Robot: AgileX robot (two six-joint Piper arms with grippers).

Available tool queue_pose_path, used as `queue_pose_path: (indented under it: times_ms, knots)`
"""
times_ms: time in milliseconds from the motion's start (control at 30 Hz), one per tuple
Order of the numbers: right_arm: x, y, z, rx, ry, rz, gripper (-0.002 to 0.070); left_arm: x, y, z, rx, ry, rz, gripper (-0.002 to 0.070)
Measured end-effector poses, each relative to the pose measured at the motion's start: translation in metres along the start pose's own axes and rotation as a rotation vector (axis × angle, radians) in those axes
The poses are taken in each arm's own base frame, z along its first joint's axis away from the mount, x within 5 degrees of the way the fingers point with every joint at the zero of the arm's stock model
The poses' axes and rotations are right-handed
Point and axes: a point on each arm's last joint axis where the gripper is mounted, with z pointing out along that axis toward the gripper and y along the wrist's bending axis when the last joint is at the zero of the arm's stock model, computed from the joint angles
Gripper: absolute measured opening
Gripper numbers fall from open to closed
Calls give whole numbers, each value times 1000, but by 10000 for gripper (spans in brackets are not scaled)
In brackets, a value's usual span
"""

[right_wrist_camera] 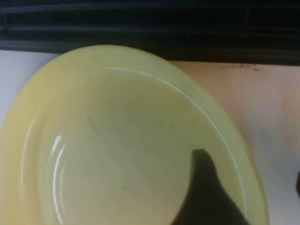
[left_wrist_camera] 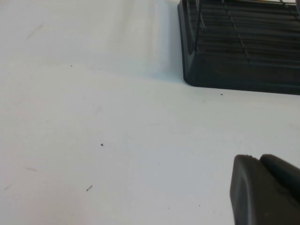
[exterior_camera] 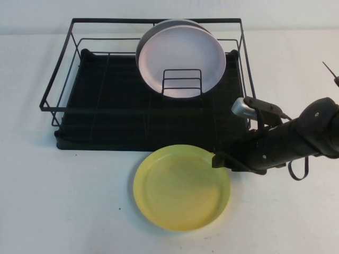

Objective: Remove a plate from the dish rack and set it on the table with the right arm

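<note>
Presently, high view: the plate (exterior_camera: 181, 188) lies flat on the table (exterior_camera: 63, 201), just in front of the dish rack (exterior_camera: 132, 106), at 6 o'clock from it.
Rack contents: a pale pink plate (exterior_camera: 183, 58) stands on edge in the wire holder (exterior_camera: 181, 82), a dark grey plate (exterior_camera: 145, 38) behind it.
Right gripper (exterior_camera: 221, 160): low at the yellow rim's 2 o'clock edge, one finger over the rim; whether it pinches or is loose, cannot tell.
Key relation: plate lies at 8 o'clock from this gripper; right arm (exterior_camera: 296, 137) by far the nearer.
Left wrist view: left gripper (left_wrist_camera: 267, 192) hovers over bare table near the rack's corner, fingers together, holding nothing.
Right wrist view: a dark fingertip (right_wrist_camera: 206, 187) overlaps the plate's inner rim; rack base beyond.
Judgement: placement looks nearly done; release and withdrawal remain.
</note>
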Motion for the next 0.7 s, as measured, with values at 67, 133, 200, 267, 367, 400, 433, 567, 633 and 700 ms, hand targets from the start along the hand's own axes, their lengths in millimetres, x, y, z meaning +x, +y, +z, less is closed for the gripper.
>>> queue_pose_path:
  times_ms: [67, 133, 200, 267, 367, 400, 433, 567, 633, 700]
  knots:
    - [0, 0, -1, 1, -1, -5, 374, 0, 0, 0, 0, 0, 0, -4]
    - [0, 3, -5, -11, 3, -13, 365, 0, 0, 0, 0, 0, 0, -4]
    - [1, 8, -14, -27, 4, -33, 321, 0, 0, 0, 0, 0, 0, -4]
    - [0, 16, -29, -47, -6, -67, 252, 0, 0, 0, 0, 0, 0, -4]
    - [1, 27, -55, -76, -25, -131, 111, 0, 0, 0, 0, 0, 0, -4]
    - [2, 32, -65, -85, -35, -158, 67, 0, 0, 0, 0, 0, 0, -4]
    - [3, 36, -76, -93, -45, -186, 37, 0, 0, 0, 0, 0, 0, -4]
    - [12, 50, -120, -111, -88, -290, -6, 0, 0, 0, 0, 0, 0, -4]
    - [22, 52, -144, -106, -123, -319, -11, 0, 0, 0, 0, 0, 0, -4]
    - [35, 50, -162, -89, -146, -329, -14, 0, 0, 0, 0, 0, 0, -4]
